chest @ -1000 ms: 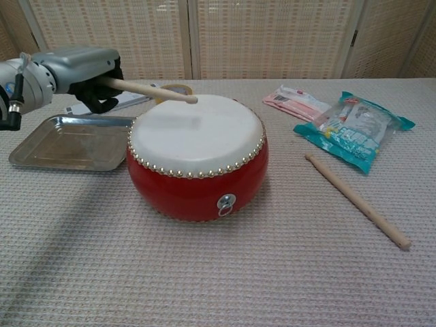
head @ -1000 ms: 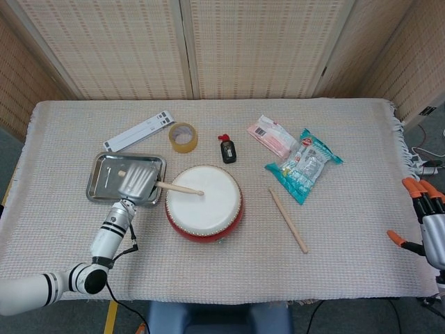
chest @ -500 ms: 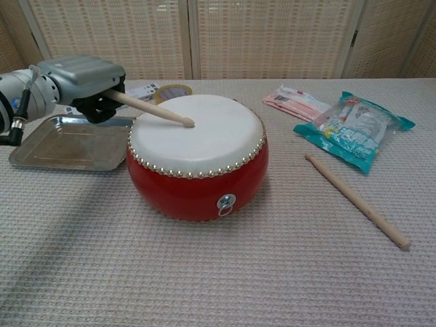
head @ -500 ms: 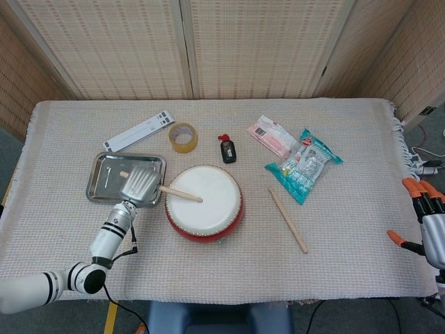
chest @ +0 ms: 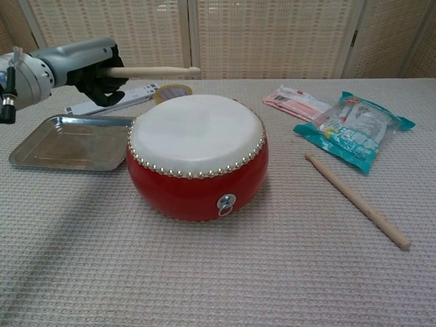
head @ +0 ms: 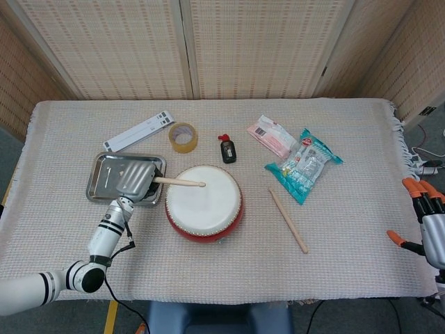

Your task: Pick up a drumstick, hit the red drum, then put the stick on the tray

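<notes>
Lifted drumstick [chest: 151,71] now clears red drum [chest: 197,178].

tape roll [head: 183,137], ink bottle [head: 227,149], snack packs [head: 304,164], ruler [head: 138,131].

We can read no text: printing shows on the teal bag [head: 304,164], the pink packet [head: 272,136] and the white strip [head: 138,131], but all of it is too small.
</notes>
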Robot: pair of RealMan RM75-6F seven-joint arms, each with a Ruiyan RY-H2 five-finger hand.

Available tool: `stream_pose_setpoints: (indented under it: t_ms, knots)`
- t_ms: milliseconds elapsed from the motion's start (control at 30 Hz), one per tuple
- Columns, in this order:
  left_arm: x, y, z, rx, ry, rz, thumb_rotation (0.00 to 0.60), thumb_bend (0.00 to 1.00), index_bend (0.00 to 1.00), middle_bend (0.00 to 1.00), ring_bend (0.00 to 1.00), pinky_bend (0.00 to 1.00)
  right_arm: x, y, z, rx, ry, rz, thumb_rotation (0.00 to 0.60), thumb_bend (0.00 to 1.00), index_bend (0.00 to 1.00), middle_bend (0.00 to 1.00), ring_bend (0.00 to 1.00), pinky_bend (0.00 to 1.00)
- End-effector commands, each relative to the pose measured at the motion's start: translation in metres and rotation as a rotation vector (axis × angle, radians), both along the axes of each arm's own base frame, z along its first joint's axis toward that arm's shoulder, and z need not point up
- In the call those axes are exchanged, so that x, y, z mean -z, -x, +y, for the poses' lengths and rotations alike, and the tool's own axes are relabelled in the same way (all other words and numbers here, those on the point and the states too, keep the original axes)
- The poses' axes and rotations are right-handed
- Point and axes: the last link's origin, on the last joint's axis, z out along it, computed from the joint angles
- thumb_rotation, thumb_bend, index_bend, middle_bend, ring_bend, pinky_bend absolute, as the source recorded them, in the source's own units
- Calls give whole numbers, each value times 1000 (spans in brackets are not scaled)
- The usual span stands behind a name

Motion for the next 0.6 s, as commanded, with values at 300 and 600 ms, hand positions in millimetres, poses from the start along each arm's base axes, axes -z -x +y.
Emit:
stream_pose_setpoints:
  t_ms: [300, 600]
  knots:
    - [-11, -6, 2, -66, -41, -102, 600, 795, 1000, 1000, 1000, 1000, -2, -1, 1, -2, 4, -1, 600, 93, 50, 90, 45, 203]
    - [-2, 6, 2, 29, -40, 96, 600, 791, 1000, 1000, 1000, 1000, 1, -1, 0, -2, -4, -3, 600, 93, 50, 90, 45, 203]
